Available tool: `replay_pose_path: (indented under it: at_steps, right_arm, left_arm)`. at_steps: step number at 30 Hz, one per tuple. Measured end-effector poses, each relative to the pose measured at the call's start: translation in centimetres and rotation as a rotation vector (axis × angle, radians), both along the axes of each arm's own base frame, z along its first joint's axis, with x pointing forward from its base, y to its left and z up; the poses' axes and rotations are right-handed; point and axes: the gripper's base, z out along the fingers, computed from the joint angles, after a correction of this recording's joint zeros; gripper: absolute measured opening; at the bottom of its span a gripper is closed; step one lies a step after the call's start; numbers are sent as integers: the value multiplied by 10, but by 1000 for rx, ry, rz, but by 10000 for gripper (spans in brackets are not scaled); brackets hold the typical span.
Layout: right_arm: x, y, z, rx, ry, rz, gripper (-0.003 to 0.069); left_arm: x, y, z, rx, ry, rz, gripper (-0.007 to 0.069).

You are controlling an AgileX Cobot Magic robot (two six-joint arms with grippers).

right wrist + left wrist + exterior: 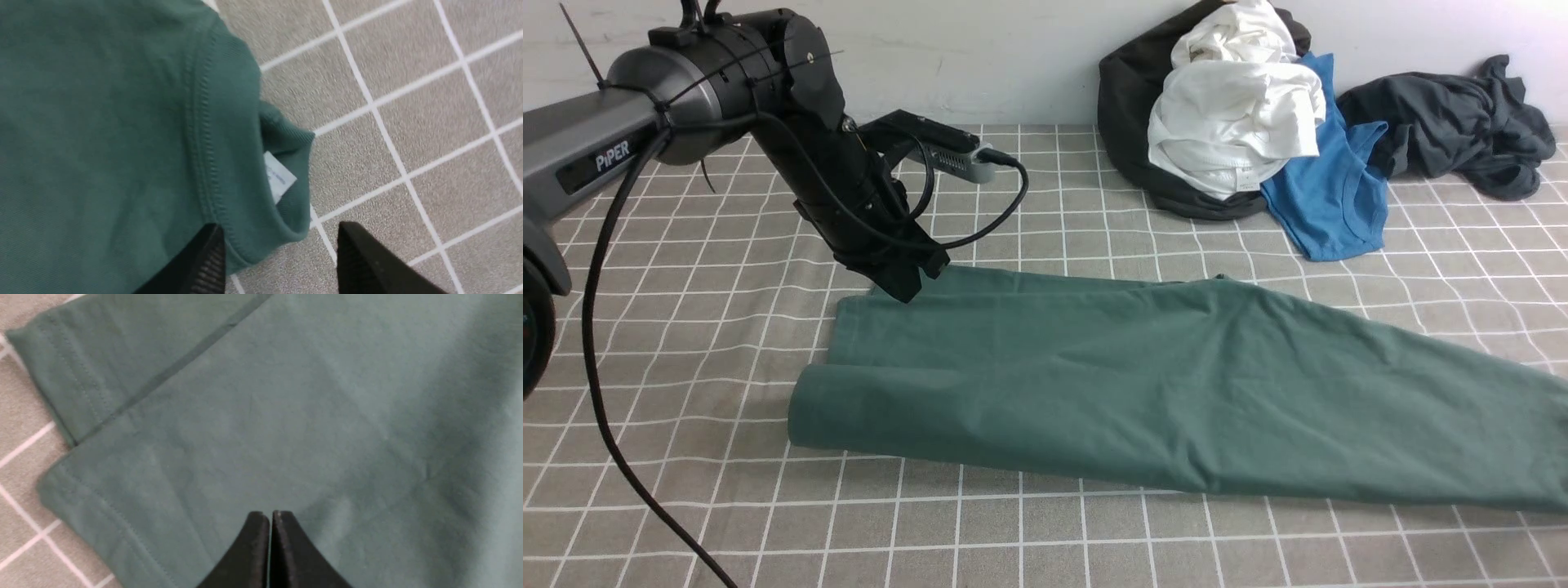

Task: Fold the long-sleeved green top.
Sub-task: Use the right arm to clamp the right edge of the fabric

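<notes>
The green long-sleeved top [1160,392] lies doubled over on the checked tablecloth [686,343], stretching from left of centre out past the right edge of my front view. My left gripper [907,282] stands at the top's far left corner, jaws pressed together with no cloth between them. The tips sit right over the fabric near the stitched hem, though they do not press on it. My right gripper [280,228] is spread wide — the ribbed collar [286,163] with its white label [280,179] lies between the jaws, closer to one of them, unpinched.
</notes>
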Motion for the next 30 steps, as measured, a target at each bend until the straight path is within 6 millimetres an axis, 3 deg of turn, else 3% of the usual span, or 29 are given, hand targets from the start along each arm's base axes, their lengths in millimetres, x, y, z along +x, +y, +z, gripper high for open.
replay_pose_path:
  at_steps: [4,7,14,18,22,27,29,30]
  right_arm:
    - [5,-9,-22,27,26,-33,463]
    - [12,-11,-50,62,69,-49,511]
    - [15,-11,-52,99,47,-33,498]
    - [17,-10,-51,105,30,-1,442]
    - [19,-8,-50,115,10,22,298]
    - [18,-6,-43,114,-5,50,68]
    - [17,-7,-38,105,-8,59,36]
    - [16,-8,-27,74,-10,87,20]
  left_arm:
    - [0,-2,0,-18,3,-2,-8]
    - [0,-2,0,-19,4,-4,-8]
    - [-1,-2,0,-19,5,-8,-8]
    - [-1,-2,0,-19,5,-8,-8]
    - [-1,-2,0,-19,4,-8,-7]
    - [-1,-2,0,-17,2,-15,-7]
    - [-1,-2,1,-16,-3,-23,-7]
    - [-1,-1,2,-14,-4,-31,-7]
